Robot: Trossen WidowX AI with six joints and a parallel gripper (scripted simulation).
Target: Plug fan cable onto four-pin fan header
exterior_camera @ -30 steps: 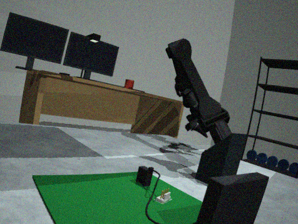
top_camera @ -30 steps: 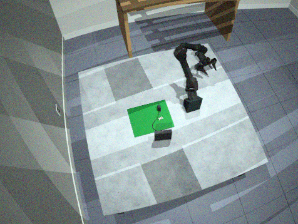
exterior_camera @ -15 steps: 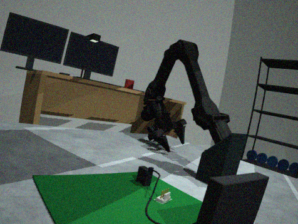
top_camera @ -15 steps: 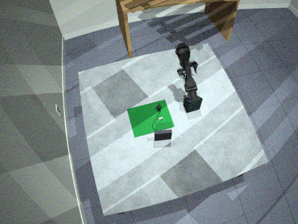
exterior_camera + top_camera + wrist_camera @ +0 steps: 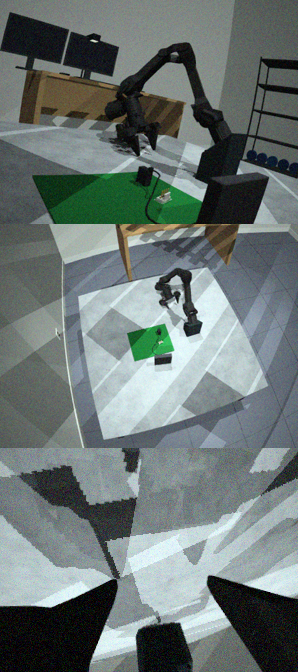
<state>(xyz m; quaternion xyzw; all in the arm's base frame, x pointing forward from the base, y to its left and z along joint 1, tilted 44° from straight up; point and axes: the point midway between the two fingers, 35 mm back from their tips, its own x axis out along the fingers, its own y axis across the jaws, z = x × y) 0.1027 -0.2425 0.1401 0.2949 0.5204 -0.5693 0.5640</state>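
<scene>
Ease the empty, wide-open black end effector (image 5: pixel 173 305) (image 5: pixel 146 152) (image 5: pixel 161 581) toward seven o'clock in the top view, squaring it above the small black rectangular plug (image 5: pixel 159 331) (image 5: pixel 144 176) before gripping.

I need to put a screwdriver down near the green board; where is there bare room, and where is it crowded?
The green board looks open on its side away from the plug. Crowding: plug, cable and header.
</scene>
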